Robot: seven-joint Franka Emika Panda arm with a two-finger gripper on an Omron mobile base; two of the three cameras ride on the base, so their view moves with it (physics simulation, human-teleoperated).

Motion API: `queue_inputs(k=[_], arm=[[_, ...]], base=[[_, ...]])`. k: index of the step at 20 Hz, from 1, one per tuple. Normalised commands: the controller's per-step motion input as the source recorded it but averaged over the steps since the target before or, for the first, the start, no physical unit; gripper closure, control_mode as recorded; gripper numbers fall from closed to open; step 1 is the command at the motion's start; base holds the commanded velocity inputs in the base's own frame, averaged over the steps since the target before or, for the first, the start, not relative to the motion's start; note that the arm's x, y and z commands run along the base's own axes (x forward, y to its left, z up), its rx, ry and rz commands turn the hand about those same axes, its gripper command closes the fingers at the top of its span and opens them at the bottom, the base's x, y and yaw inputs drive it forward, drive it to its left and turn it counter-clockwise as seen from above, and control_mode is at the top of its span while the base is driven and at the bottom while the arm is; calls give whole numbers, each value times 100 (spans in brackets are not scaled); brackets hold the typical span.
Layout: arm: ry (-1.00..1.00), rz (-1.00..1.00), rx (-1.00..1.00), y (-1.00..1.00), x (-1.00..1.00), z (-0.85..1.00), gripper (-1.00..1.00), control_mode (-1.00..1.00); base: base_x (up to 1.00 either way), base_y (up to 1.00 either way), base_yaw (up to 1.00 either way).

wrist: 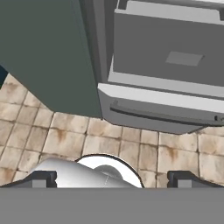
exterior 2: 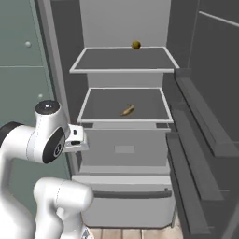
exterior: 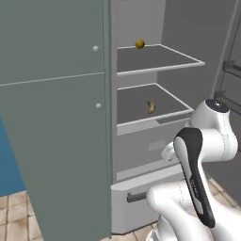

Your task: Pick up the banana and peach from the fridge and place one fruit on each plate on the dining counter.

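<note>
The banana [exterior: 150, 107] lay on the lower shelf [exterior: 141, 101] of the open fridge [exterior 2: 123, 28], towards the shelf's middle and a little to the right, well clear of the white front edge. It was small in both base views, and its brownish ends were hard to make out. On the upper shelf [exterior 2: 123, 58], far back near the rear wall, sat the peach, a small olive-yellow ball [exterior 2: 136, 45].

Below the banana's shelf came a pale closed compartment, then the bottom drawer [wrist: 166, 94] with its dark bar handle [wrist: 162, 117] running across the front. A green cabinet with closed doors stood beside the fridge on the left; the fridge door [exterior 2: 210, 130], with its rails, was cut off at the right edge of both base views.

The arm was folded low in front of the fridge, its elbow level with the banana's shelf. The gripper [wrist: 112, 178] pointed down at the tiled floor [wrist: 65, 135] before the drawer, its two fingertips [wrist: 183, 179] spread fully apart with nothing between them. Open air lay between the arm and the shelves.
</note>
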Motion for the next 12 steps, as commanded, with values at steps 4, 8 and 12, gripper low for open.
queue_inputs(k=[4,8,12], arm=[[0,0,0,0,0,0,-100,100],[0,0,0,0,0,0,-100,100],[0,0,0,0,0,0,-100,100]], base=[[44,-24,19],[44,-21,19],[34,-27,19]])
